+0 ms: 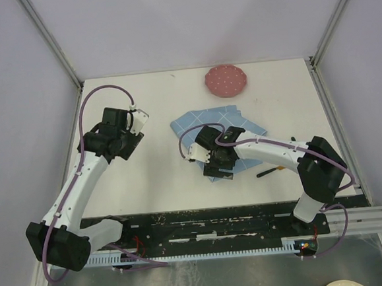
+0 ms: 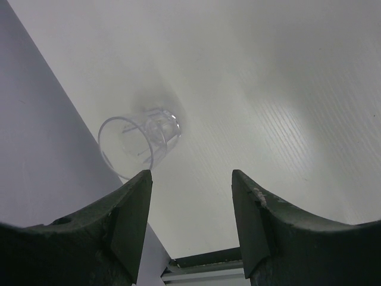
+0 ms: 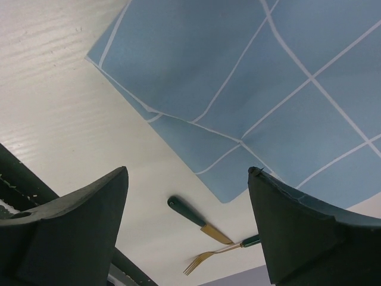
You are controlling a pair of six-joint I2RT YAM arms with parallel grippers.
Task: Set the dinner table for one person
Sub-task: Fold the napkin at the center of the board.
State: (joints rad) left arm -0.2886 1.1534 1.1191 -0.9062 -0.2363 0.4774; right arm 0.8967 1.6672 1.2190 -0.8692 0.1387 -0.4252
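The dinner table [image 1: 161,178] is a white square top. A rumpled blue grid placemat [image 1: 224,126] lies at its middle, with a pink dotted plate [image 1: 226,80] behind it at the far edge. My right gripper [image 3: 187,173] hovers open and empty over the placemat's near corner [image 3: 229,196]. Beyond that corner lie a green-handled knife [image 3: 199,219] and a gold fork [image 3: 217,253] on the bare top. My left gripper [image 2: 190,179] is open with nothing between its fingers. A clear cup [image 2: 140,143] stands upright just ahead of it, by the left wall.
Grey walls close in the table on the left, far and right sides. A black rail [image 1: 217,224] runs along the near edge by the arm bases. The left arm's wrist [image 1: 117,132] hangs over the table's left half. A cream plate [image 1: 341,285] shows off the table, bottom right.
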